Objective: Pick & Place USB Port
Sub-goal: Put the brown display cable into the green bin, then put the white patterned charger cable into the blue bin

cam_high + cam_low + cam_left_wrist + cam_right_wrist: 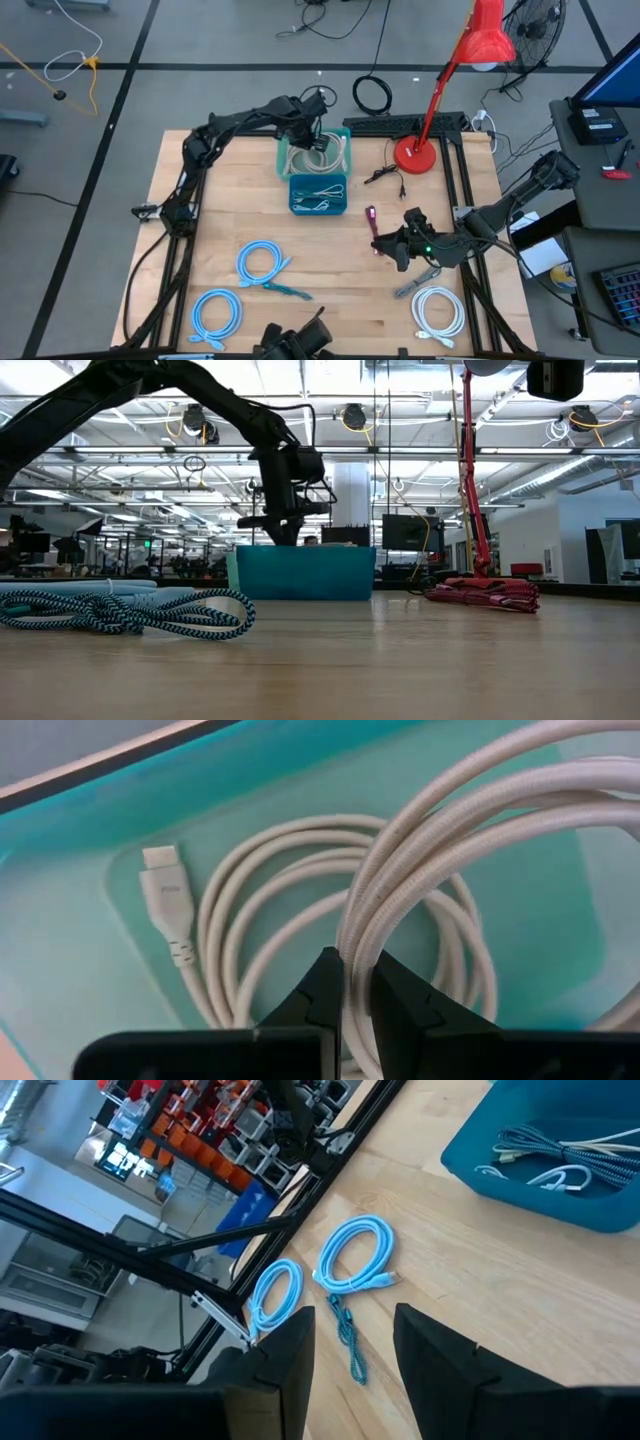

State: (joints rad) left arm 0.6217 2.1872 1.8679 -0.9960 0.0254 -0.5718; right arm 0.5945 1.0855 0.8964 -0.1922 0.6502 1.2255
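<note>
A white braided cable coil [470,810] hangs over the pale teal bin [343,135] at the table's far middle, with my left gripper [355,970] shut on it. Another white cable [250,910] with a flat plug [165,890] lies coiled on that bin's floor. In the low view my left gripper [285,525] reaches down behind the bin wall [305,572]. My right gripper [385,245] hovers open above the table's right middle, nothing between its fingers [290,1350]. My left gripper pinches several strands of the white coil [352,945] side by side between its two fingers. The fingers come from above, pointing steeply down into the bin, across the strands. The rest of the coil loops away below the fingers; whether it rests on the bin floor, I cannot tell.
A darker blue bin [318,195] with mixed cables adjoins the pale one on its near side. Blue cable coils [262,265] [215,312], a white coil [438,310] and a small pink item [370,215] lie on the table. A red lamp [420,150] stands far right.
</note>
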